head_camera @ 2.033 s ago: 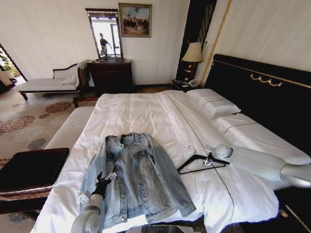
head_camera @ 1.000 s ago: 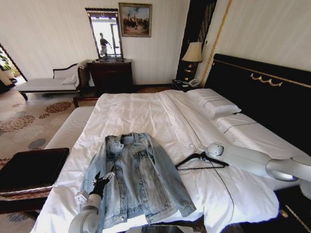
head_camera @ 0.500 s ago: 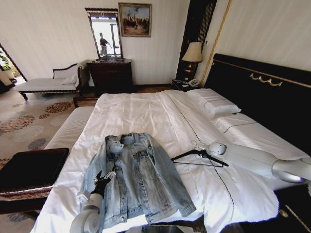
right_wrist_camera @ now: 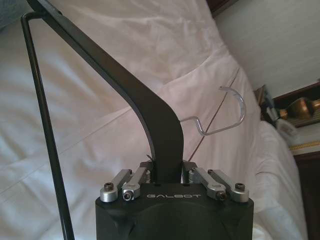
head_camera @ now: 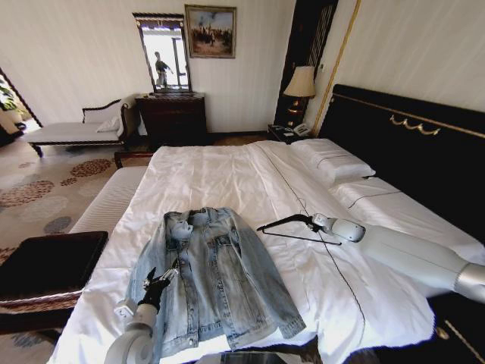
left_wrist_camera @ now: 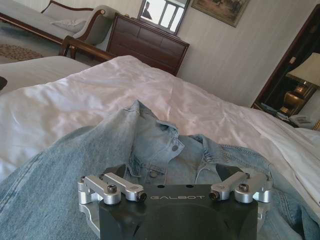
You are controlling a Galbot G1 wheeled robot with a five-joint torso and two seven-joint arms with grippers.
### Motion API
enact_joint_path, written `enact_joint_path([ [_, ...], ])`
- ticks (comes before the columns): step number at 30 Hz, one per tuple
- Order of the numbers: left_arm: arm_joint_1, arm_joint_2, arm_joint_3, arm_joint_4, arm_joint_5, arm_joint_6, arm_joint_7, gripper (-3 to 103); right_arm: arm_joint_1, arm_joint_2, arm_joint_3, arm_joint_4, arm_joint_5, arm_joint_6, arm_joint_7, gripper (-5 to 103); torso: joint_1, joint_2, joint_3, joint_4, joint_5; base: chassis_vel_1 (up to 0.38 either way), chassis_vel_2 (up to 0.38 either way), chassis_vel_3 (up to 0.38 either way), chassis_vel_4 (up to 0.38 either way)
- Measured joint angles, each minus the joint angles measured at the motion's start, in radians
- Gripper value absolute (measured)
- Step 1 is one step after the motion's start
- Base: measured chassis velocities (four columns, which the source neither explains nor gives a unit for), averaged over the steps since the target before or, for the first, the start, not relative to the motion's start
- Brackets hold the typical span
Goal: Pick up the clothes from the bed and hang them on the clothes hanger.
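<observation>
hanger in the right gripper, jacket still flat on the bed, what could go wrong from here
1. The right gripper clamps the clothes hanger at one point near its hook, so it may swivel or slip.
2. The denim jacket lies flat, so threading the hanger inside could snag.
3. The left gripper over the jacket may pinch the bed sheet too.

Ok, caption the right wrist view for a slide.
Right tool shut on the black clothes hanger, lifted above the white bed.
</observation>
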Motion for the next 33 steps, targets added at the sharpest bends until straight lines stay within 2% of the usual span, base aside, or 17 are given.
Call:
enact_joint_path([
  [2,0.008,0.0,0.0,-0.013,0.005,0.003,-0.005,100,-0.022,-0.008,0.04,0.032,-0.035,0.034,0.049,27,0.0,0.0,0.0,0.0,0.0,0.0,0.0,0.0,0.0],
  [5,0.016,0.0,-0.001,-0.021,0.008,0.005,-0.006,100,-0.034,-0.008,0.063,0.045,-0.045,0.053,0.072,27,0.0,0.0,0.0,-0.0001,0.0,0.0,0.0,0.0,0.0],
  [6,0.025,-0.001,-0.003,-0.029,0.01,0.005,-0.007,100,-0.052,-0.005,0.09,0.052,-0.052,0.089,0.097,27,0.0,0.0,0.0,0.0,-0.0002,0.0,0.0,0.0,0.0],
  [12,0.046,-0.004,-0.013,-0.046,0.013,0.005,-0.008,100,-0.094,0.012,0.144,0.084,-0.077,0.148,0.123,27,0.0,0.0,0.0,0.0,-0.0002,0.0,0.0,0.0,0.0],
  [13,0.063,-0.004,-0.03,-0.055,0.01,0.005,-0.007,100,-0.153,0.041,0.197,0.111,-0.136,0.172,0.141,27,0.0,0.0,0.0,0.0001,-0.0003,0.0,0.0,0.0,0.0],
  [18,0.085,0.002,-0.055,-0.066,-0.001,0.005,-0.004,100,-0.232,0.083,0.249,0.14,-0.191,0.17,0.162,27,0.0,0.0,0.0,0.0001,0.0,0.0,0.0,0.0,0.0],
  [33,0.06,0.03,-0.089,-0.07,-0.05,0.028,-0.016,100,-0.286,0.13,0.275,0.166,-0.191,0.15,0.175,27,0.0,0.0,0.0,0.0001,-0.0002,0.0,0.0,0.0,0.0],
])
